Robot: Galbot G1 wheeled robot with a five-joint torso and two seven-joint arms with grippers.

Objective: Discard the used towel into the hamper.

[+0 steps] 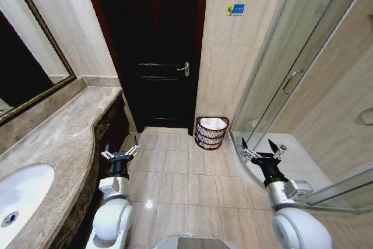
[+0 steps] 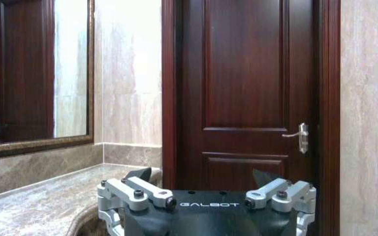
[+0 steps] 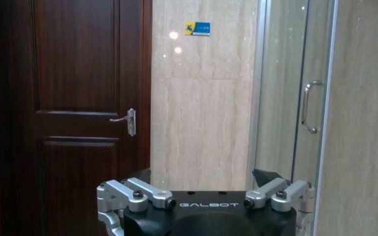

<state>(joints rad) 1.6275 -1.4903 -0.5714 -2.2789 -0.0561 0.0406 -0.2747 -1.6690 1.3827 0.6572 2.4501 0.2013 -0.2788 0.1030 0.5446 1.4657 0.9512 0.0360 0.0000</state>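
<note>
The hamper [image 1: 204, 138], a small round dark wire basket, stands on the tiled floor against the wall, just right of the door. A bunched white towel [image 1: 213, 123] lies inside it, up to the rim. My left gripper [image 1: 121, 147] hangs open and empty beside the counter's edge, well short of the hamper and to its left. My right gripper [image 1: 257, 144] is open and empty too, near the shower's curved base, to the right of the hamper. In the wrist views the left gripper [image 2: 202, 174] and right gripper [image 3: 202, 173] both point toward the door wall with jaws spread.
A dark wooden door [image 1: 157, 56] with a lever handle is shut straight ahead. A marble counter [image 1: 58, 144] with a white sink [image 1: 20, 196] and a mirror runs along the left. A glass shower enclosure [image 1: 291, 80] stands on the right. Tiled floor [image 1: 180, 173] lies between.
</note>
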